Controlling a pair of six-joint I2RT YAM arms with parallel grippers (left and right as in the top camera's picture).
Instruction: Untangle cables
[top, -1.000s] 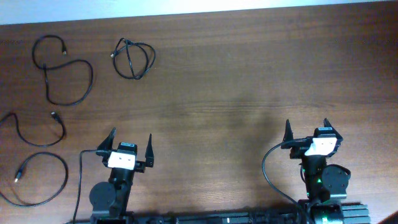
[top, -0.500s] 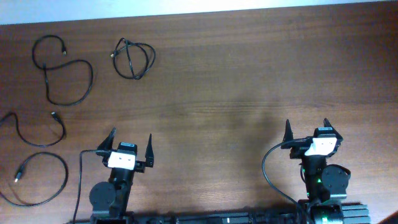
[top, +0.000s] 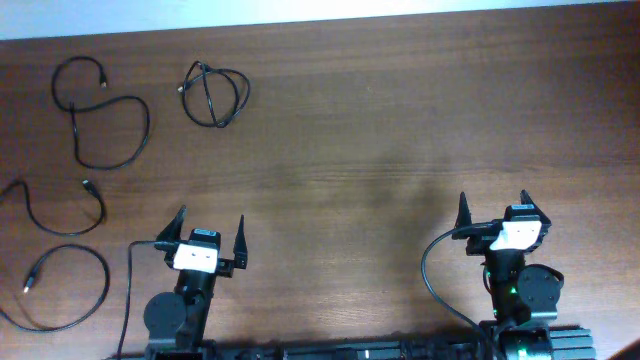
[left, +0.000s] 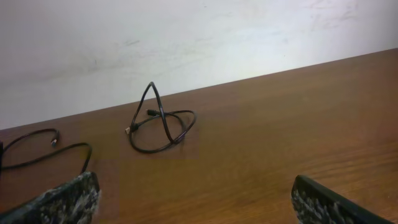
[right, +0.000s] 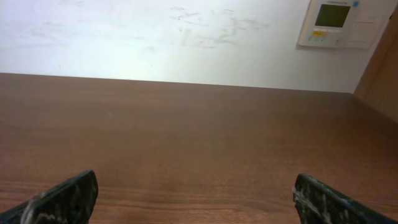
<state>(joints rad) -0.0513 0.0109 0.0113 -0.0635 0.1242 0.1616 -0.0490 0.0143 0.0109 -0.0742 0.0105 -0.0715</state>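
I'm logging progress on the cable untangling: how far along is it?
Done: four cables lie separate on the left of the table. In hand: nothing; the left gripper and right gripper sit open, empty. Left: possibly the far coiled cable, which crosses itself.

You get no legible text, brand or number in any view. Only candidate: wall panel (right: 336, 23) in right wrist view, greenish display and markings too small for you to read.

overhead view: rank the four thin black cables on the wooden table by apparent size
1. s-shaped black cable, far left
2. round black loop, near-left corner
3. hooked black cord between them
4. small crossed black coil
Loop and cord run off-frame, so their ranks are unsure.
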